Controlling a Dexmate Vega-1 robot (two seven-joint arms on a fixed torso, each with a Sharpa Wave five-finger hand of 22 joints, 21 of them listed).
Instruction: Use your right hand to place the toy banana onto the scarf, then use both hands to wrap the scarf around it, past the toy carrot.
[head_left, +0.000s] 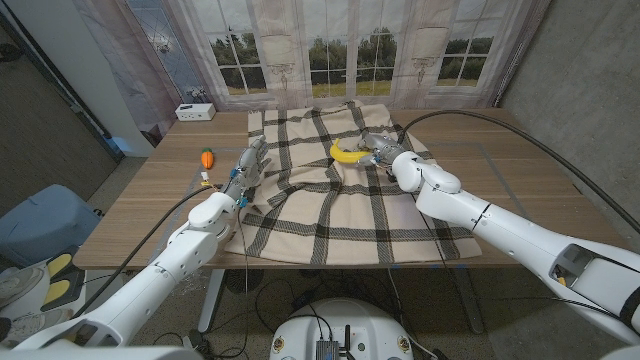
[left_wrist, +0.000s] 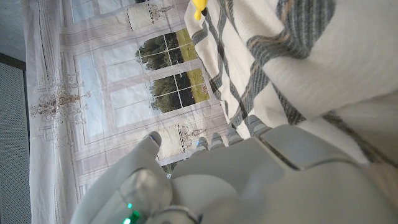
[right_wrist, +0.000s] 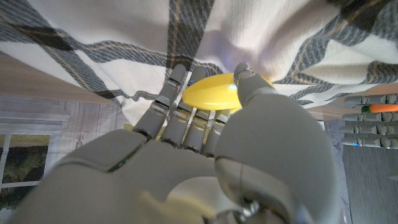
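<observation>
wooden table (head_left: 520, 175), scarf (head_left: 330, 210) spread, right hand (head_left: 385, 150) grasping toy banana (head_left: 347, 154), left hand (head_left: 245, 172) state unclear

Yellow toy banana (head_left: 347, 153) held in right hand just above scarf (head_left: 330, 215), curved. Scarf is cream with dark plaid stripes, spread over table middle (rumpled under banana). Small orange toy carrot (head_left: 207, 158) on bare wood, left of scarf, apart.
</observation>
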